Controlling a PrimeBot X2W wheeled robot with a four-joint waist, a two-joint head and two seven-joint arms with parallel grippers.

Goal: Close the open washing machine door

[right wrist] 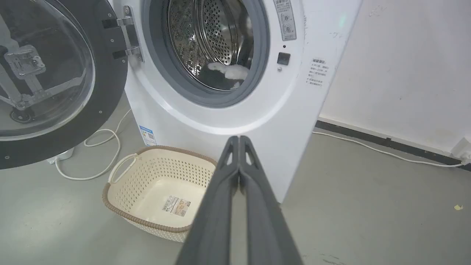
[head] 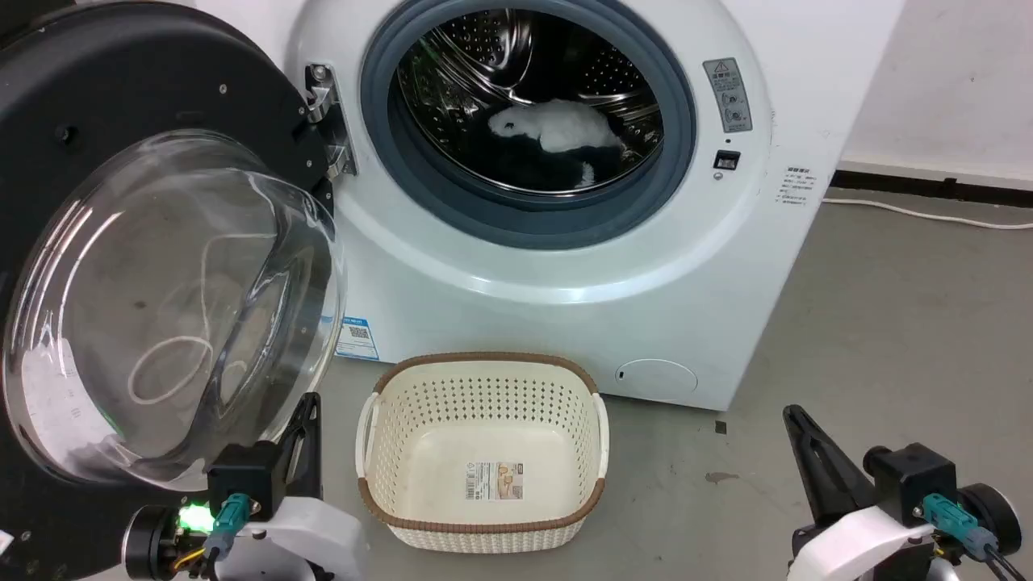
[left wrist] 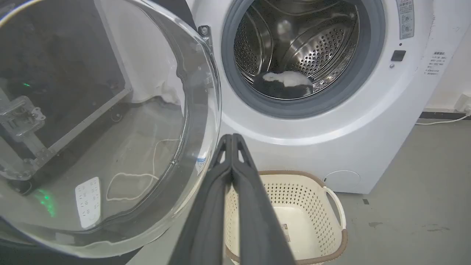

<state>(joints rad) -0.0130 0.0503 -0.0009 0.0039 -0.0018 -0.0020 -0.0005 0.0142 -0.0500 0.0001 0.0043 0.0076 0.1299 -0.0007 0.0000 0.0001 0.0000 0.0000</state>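
Grey concrete floor [head: 888, 323] carries a white washing machine [head: 565, 274]; its washing machine door [head: 121, 105] hangs wide open at 9 o'clock in the head view; a laundry basket [head: 484, 367] sits at 6 o'clock; left pincer [left wrist: 232, 138] and right pincer [right wrist: 239, 139] are pressed closed, holding nothing. Likely trouble: closed tips skidding off the bulging glass [head: 161, 307], or a weak push leaving the door unlatched.

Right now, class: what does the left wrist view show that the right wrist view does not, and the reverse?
Left wrist, not right wrist: the left pincer, shut, and the round hatch low on the machine. Right wrist, not left wrist: the right pincer, shut, and a yellow scrap on the floor. Both: the open door, the drum with a black-and-white cloth, and the basket.
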